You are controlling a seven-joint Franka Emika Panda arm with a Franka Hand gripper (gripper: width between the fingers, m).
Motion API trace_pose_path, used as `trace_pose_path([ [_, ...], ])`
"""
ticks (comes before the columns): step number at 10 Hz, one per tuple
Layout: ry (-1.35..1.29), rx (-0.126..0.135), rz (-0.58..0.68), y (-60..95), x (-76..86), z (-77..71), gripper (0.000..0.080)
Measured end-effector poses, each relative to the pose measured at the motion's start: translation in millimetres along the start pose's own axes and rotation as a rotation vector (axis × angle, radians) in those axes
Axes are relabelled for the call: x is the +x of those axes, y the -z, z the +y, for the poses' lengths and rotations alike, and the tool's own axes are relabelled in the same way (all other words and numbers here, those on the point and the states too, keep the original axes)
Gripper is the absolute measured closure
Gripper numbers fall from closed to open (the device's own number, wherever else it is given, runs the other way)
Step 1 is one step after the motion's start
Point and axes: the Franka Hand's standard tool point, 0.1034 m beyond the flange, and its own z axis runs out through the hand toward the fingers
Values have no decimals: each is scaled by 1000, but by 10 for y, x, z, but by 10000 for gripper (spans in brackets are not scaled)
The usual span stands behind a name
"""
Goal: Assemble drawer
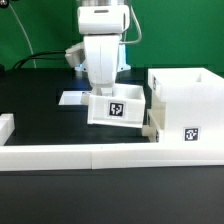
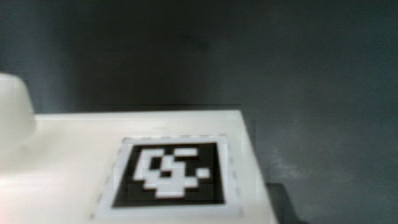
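Note:
The tall white open box (image 1: 186, 98) of the drawer stands at the exterior view's right, with a square tag (image 1: 191, 132) on its side. A shallow white tray (image 1: 118, 108) with a black-and-white tag hangs tilted just beside the box, under my hand. My gripper (image 1: 104, 90) is on the tray's upper edge and looks shut on it; its fingers are mostly hidden. In the wrist view the tray's tagged face (image 2: 169, 170) fills the lower part, very close and blurred. A small knob-like bump (image 1: 150, 128) shows between the tray and the box.
The long low white border wall (image 1: 90, 156) runs along the front of the black table. The marker board (image 1: 74, 98) lies flat behind the tray. A small white block (image 1: 5, 127) sits at the exterior view's left edge.

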Motion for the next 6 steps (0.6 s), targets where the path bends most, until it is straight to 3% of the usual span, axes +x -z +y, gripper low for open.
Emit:
trace_pose_path([
  [3, 19, 12, -2, 12, 85, 24, 757],
  [5, 17, 54, -9, 33, 72, 26, 757],
  [6, 15, 49, -8, 30, 72, 29, 757],
])
